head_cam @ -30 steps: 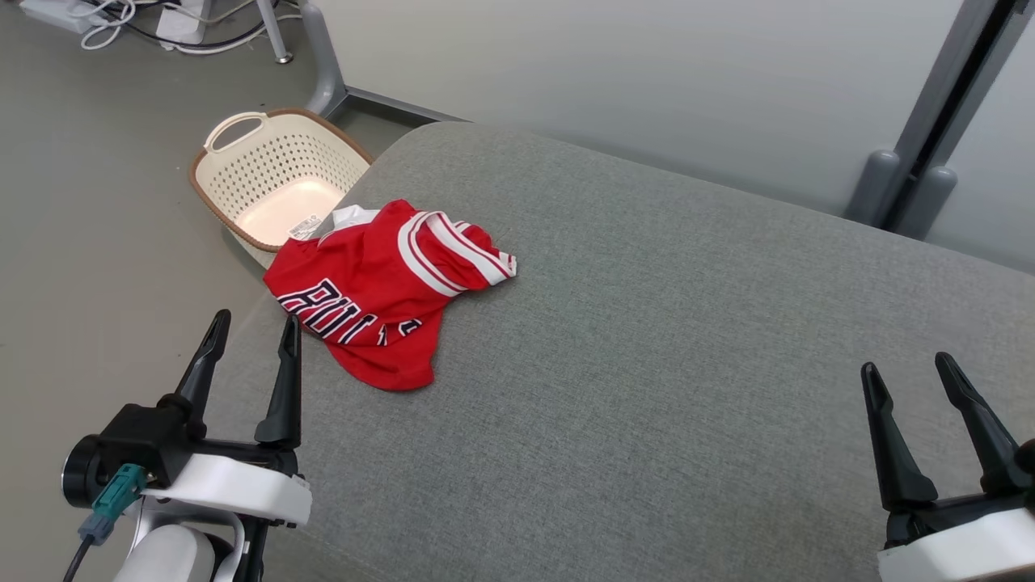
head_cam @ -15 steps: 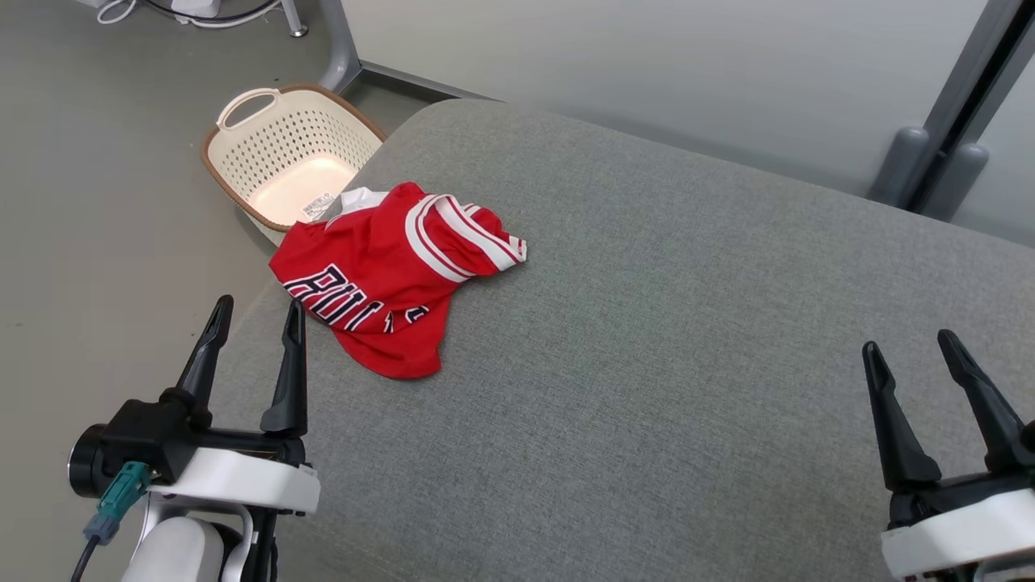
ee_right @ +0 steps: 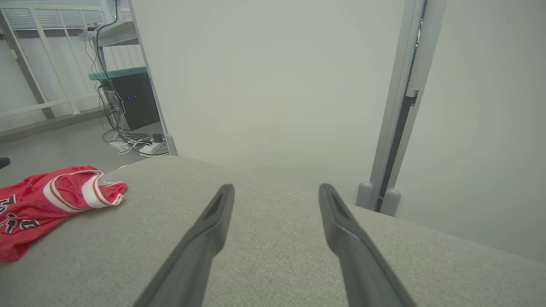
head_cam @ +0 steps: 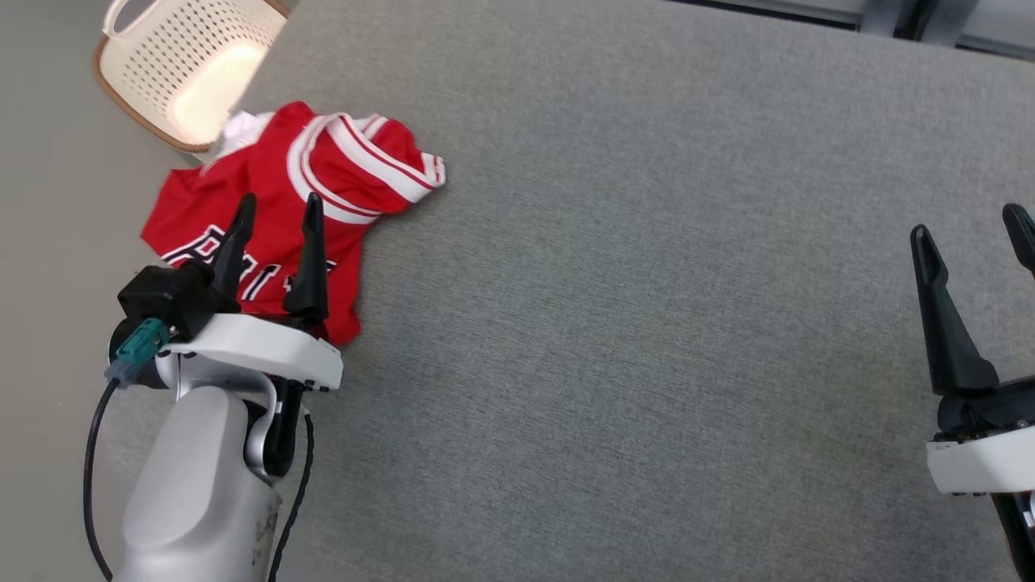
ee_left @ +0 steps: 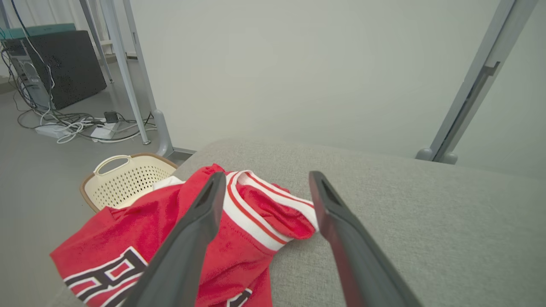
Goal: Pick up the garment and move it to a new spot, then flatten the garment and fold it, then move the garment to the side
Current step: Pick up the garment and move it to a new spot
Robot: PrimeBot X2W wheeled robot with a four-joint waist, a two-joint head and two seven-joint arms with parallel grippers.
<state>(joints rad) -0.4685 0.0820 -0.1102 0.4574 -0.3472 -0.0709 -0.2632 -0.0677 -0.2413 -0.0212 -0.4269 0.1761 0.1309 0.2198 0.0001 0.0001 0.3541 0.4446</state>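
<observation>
**Ana:** Head view looks different now. Did all the things jump up?

**Ben:** No. We tipped our head down, so the whole picture slid. The things did not move.

**Ana:** Did anything really move?

**Ben:** Yes, our left tool (head_cam: 279, 202). A second ago its tips were just beside the red basketball jersey (head_cam: 242, 166), off its near edge. Now they are over the dark letters (head_cam: 194, 246) on it.

**Ana:** Have we grabbed it?

**Ben:** Not yet. The two fingers stand wide apart and pinch nothing. In the left wrist view we see the striped trim (ee_left: 256, 213) through the gap.

**Ana:** Where is the jersey?

**Ben:** In the same spot as before. It lies crumpled at the far left corner of the grey worktop (head_cam: 647, 283), close to the cream laundry basket (head_cam: 162, 40) on the floor.

**Ana:** And our right tool (head_cam: 968, 222)?

**Ben:** Wide apart too, and it holds nothing. It is over the bare worktop, well apart from the jersey.

**Ana:** So what does that mean for our job?

**Ben:** We think the pick-up has only just begun. We will likely need to go lower and pinch the cloth. Moving, flattening and folding are all still to do.
</observation>
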